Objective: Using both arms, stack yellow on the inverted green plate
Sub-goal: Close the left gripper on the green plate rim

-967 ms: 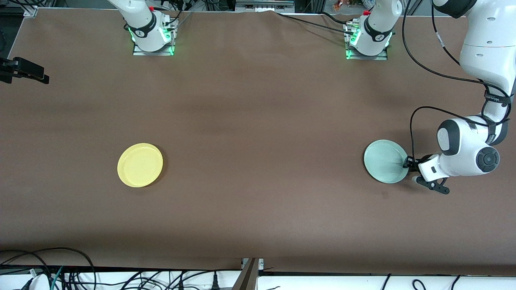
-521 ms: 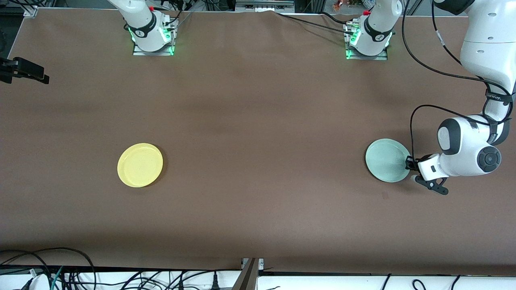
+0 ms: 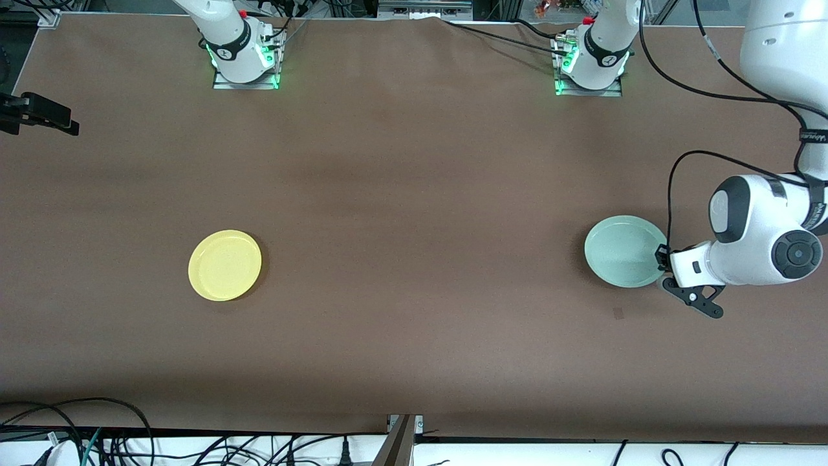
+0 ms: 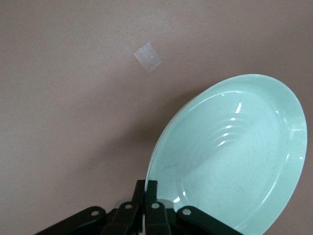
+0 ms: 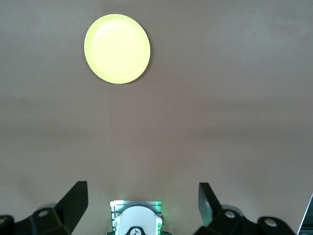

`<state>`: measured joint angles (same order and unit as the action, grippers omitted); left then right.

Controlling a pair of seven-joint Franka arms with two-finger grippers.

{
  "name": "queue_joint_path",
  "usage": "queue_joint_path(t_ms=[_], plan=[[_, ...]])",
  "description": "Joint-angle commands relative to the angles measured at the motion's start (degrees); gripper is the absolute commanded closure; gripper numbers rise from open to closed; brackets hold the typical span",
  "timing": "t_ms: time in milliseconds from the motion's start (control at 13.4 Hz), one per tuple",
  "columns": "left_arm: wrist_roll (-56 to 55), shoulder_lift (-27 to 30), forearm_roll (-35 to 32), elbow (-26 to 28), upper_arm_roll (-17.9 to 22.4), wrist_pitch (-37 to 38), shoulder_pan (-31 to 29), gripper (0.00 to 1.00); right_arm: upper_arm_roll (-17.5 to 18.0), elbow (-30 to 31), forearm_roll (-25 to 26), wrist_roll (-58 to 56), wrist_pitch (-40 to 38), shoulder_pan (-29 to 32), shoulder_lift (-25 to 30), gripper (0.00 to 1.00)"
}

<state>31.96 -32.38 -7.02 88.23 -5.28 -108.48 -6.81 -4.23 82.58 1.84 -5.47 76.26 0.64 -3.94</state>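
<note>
The pale green plate (image 3: 622, 251) is at the left arm's end of the table, with its hollow side showing. My left gripper (image 3: 660, 257) is shut on its rim and holds it tilted, the held edge raised off the table. In the left wrist view the plate (image 4: 230, 156) stands tilted over the brown table, with the left gripper (image 4: 150, 188) pinching its edge. The yellow plate (image 3: 225, 265) lies flat and hollow side up toward the right arm's end. My right gripper (image 5: 143, 188) is open and empty, high over the table, with the yellow plate (image 5: 117, 48) far below it.
A small pale tape patch (image 3: 618, 314) lies on the table beside the green plate, nearer to the front camera. A black clamp-like object (image 3: 39, 115) juts in at the right arm's end. Cables run along the table's front edge.
My left gripper has risen with the green plate's rim. The plate has tilted up and shifted slightly away from the front camera. The yellow plate has not moved.
</note>
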Motion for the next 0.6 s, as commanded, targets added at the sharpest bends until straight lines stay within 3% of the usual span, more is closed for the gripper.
queue_joint_path(t_ms=[0,223,521], plan=[[-4.16,-0.14,-1.77,-5.86,0.62,8.35,4.60,1.00,0.36,0.22,-0.43,0.46,0.91,0.33,0.25,0.00],[-10.41,0.13,-7.46,-10.79,0.19,16.35,10.92,1.00,0.01,0.22,-0.52,0.46,0.91,0.68,0.25,0.00],[-20.85,0.66,-14.31,-11.59,0.45,21.90,22.60,1.00,-0.08,0.22,-0.26,0.28,0.82,0.77,-0.27,0.00]])
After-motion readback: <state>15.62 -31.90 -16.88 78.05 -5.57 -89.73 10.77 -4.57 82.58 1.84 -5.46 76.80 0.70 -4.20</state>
